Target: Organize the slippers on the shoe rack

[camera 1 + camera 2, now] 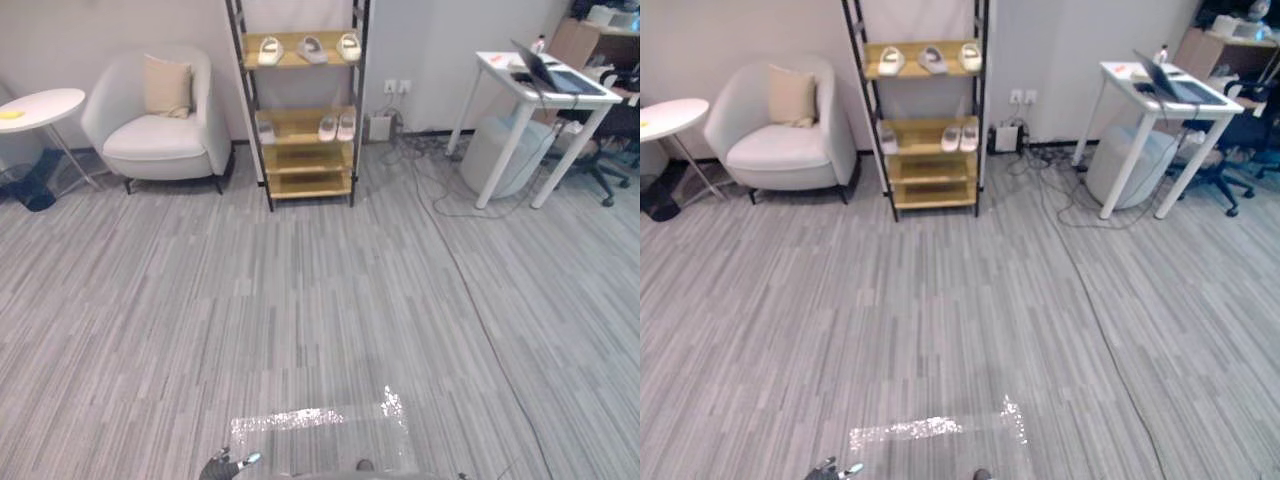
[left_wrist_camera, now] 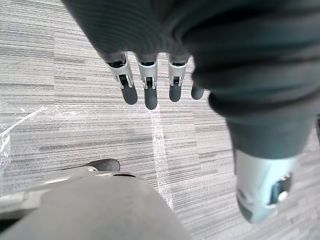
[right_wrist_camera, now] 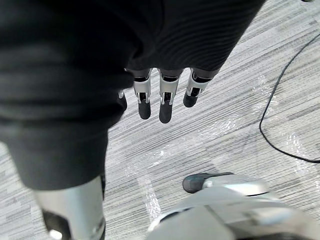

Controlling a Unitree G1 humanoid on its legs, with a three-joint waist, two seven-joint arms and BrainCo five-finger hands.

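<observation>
Slippers [image 1: 309, 48] on far shoe rack [image 1: 307, 184]; armchair [image 1: 160, 130] left of it, loose cables [image 1: 440, 190] right. Fingers straight, holding nothing, on left robot hand [image 2: 148, 87] and right robot hand [image 3: 167, 100].

Both head eyes look forward and down over the grey carpet [image 1: 300, 300], with the shoe rack [image 1: 305, 160] far off at 12 o'clock, and share nearly all the room. Each wrist camera looks down past its own hand, the left hand [image 2: 150, 92] and the right hand [image 3: 165, 107], at that same carpet.

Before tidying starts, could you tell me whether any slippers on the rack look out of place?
On the top shelf the middle slipper lies askew; on the second shelf a lone slipper sits apart at the left.
</observation>
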